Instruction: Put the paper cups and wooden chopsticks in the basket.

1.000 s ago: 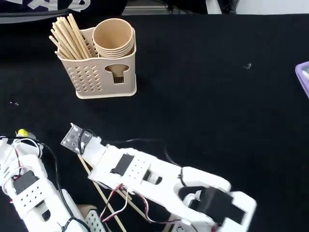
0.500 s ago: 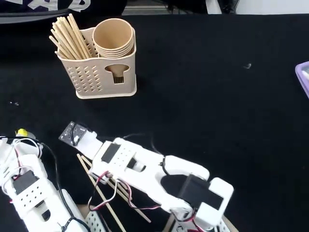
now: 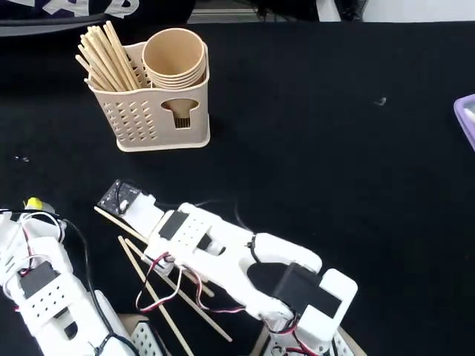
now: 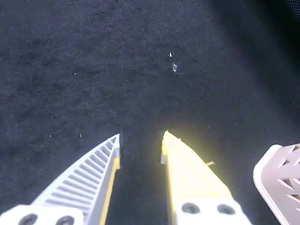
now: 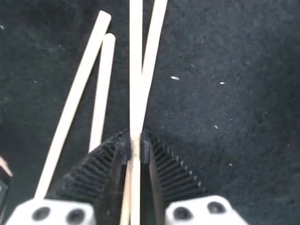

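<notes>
The beige perforated basket [image 3: 159, 119] stands at the back left, with a bundle of wooden chopsticks [image 3: 107, 55] in one compartment and stacked paper cups [image 3: 175, 58] in the other. My right gripper [image 5: 134, 143] is low over the front left of the table, shut on two thin chopsticks [image 5: 137, 70] that run out past its tips. Two more chopsticks [image 5: 86, 84] lie on the cloth beside them. In the high view the right arm [image 3: 197, 241] covers the grip, and loose chopsticks [image 3: 159, 300] lie under it. My left gripper [image 4: 140, 140] hangs open over bare black cloth.
The left arm [image 3: 41, 293] rests at the front left corner, close beside the right arm. A purple object [image 3: 465, 119] pokes in at the right edge. A white perforated part [image 4: 281, 178] shows at the corner of the left wrist view. Black cloth covers the table.
The right arm has drawn its elbow in toward the left and turned its wrist. A chopstick end now sticks out on the left of the right gripper. The left arm has kept still.
</notes>
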